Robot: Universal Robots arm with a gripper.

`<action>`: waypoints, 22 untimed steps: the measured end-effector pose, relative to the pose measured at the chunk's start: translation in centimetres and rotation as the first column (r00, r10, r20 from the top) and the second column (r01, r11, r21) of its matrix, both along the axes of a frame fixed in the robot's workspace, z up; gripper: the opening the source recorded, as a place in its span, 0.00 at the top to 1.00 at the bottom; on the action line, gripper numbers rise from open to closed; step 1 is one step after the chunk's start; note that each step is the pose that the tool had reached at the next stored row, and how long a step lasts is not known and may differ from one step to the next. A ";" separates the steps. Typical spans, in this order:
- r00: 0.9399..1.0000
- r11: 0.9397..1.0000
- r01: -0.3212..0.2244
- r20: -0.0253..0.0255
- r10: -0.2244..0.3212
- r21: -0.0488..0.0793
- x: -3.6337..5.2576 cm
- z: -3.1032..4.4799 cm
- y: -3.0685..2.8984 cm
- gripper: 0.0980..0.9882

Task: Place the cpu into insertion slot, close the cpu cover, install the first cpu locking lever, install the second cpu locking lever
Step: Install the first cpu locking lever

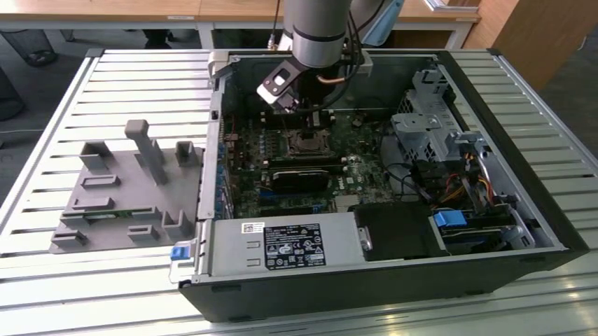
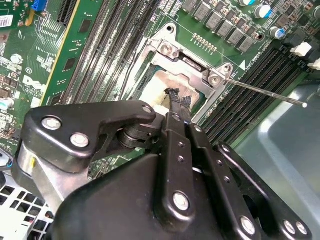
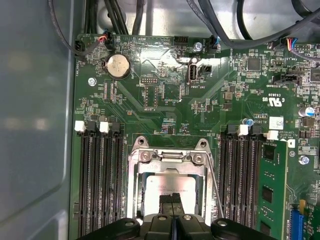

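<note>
The gripper (image 2: 177, 101) has its fingers pressed together with nothing between them, tips just over the cpu (image 3: 160, 187). The cpu lies flat in the slot (image 1: 304, 145), framed by the cover (image 3: 167, 157). A thin lever (image 2: 265, 92) sticks out beside it.

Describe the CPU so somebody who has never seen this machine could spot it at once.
Inside the open computer case, find the green motherboard and its two banks of long black memory slots. Between them lies the silver-framed insertion slot, and the cpu is the pale square in it, under the gripper. It is square and light metal where its neighbours are long and black.
</note>
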State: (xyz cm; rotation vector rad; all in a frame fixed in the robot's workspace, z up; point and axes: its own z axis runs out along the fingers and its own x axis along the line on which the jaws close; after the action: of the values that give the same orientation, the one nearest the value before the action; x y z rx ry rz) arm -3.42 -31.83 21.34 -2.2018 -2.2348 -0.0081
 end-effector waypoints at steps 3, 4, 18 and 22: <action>1.000 1.000 0.000 0.000 0.000 0.000 0.00 0.08 0.00 0.98; 1.000 1.000 0.000 0.000 0.000 0.000 0.00 0.10 0.00 0.98; 1.000 1.000 0.000 0.000 0.000 0.000 0.00 0.40 0.00 0.98; 1.000 1.000 0.000 0.000 0.000 0.000 0.00 0.45 0.00 0.98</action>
State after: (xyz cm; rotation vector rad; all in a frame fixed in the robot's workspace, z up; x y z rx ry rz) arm -3.42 -31.83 21.80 -2.2018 -2.2348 -0.0081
